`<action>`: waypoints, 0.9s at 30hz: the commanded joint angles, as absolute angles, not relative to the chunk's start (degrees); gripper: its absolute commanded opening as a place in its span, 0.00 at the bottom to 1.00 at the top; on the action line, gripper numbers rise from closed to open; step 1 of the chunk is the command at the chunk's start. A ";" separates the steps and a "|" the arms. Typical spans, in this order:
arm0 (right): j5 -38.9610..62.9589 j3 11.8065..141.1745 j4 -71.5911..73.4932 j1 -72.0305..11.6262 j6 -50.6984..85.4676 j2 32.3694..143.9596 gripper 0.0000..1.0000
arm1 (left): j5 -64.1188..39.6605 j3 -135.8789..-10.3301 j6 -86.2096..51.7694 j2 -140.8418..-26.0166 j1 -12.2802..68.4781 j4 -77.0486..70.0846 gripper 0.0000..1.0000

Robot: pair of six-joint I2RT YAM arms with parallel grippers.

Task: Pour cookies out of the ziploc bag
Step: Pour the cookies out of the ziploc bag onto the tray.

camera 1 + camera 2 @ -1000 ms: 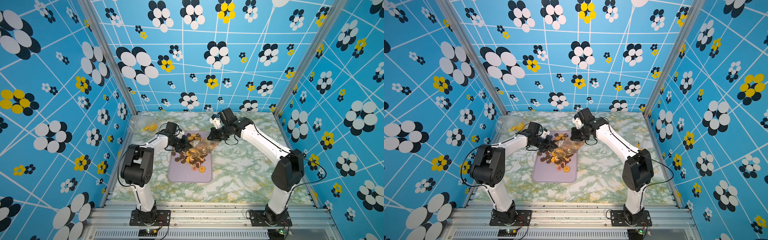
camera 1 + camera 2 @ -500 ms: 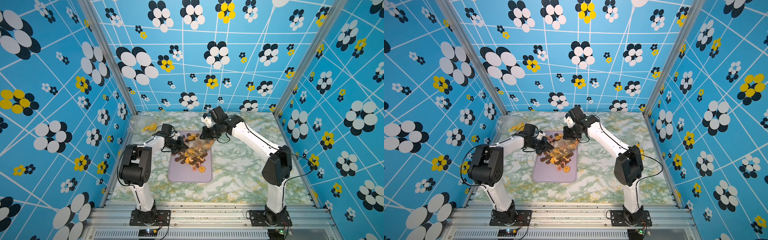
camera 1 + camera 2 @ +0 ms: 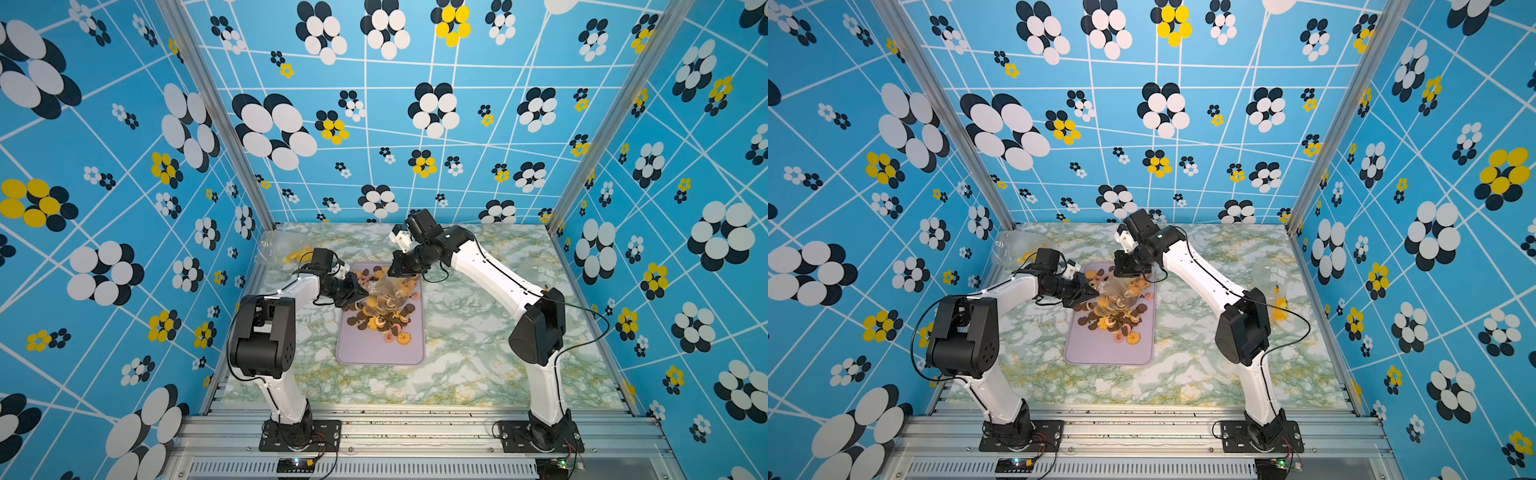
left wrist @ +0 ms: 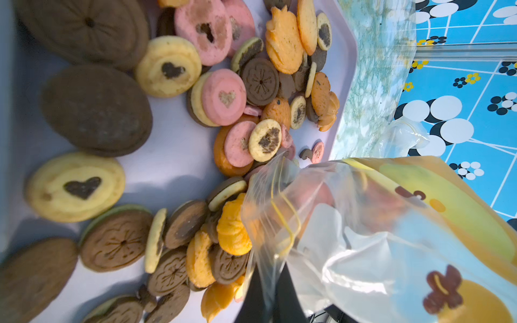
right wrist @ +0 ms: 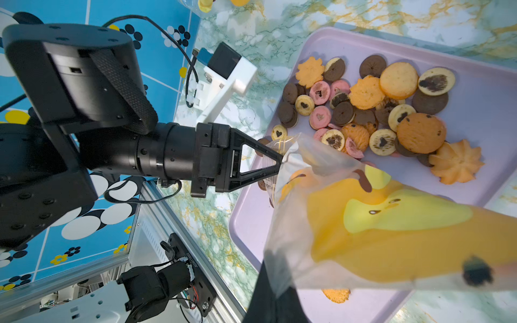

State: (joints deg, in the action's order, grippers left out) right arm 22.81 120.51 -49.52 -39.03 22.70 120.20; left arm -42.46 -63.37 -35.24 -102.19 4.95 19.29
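Dozens of round, embossed cookies [image 3: 382, 322] heap on your smooth lilac tray [image 3: 374, 353] in both top views; right claw [image 3: 395, 273] clamps the bag [image 3: 384, 293] above. Left wrist: crinkly clear film, mouth down at the pile. Right wrist: left claw [image 5: 279, 165] pinches its rim.

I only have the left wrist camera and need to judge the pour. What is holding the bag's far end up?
Observer: The right pincer, shut on the ziploc bag, holds that end raised over the tray.
Operator: And my own grip?
Observer: The right wrist view shows the left pincer shut on a lower corner of the bag.
Operator: How full is the tray?
Observer: In a top view the cookies heap toward its far end; the end nearest the arm bases has none.
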 commanded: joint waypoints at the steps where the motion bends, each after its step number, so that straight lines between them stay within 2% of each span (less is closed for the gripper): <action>1: 24.52 124.61 -51.23 -39.76 21.41 121.43 0.00 | -42.94 -62.31 -34.49 -100.80 5.27 19.18 0.00; 17: 21.53 137.27 -60.17 -42.35 18.56 127.54 0.00 | -43.03 -60.21 -36.39 -100.92 6.77 15.97 0.00; 27: 18.37 138.88 -62.58 -44.20 16.98 127.66 0.00 | -43.07 -59.44 -36.63 -101.30 6.74 15.13 0.00</action>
State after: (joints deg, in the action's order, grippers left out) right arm 19.53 136.38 -61.34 -43.44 18.52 127.52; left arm -42.68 -60.36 -36.40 -102.19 6.42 16.08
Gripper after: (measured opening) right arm 0.044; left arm 0.051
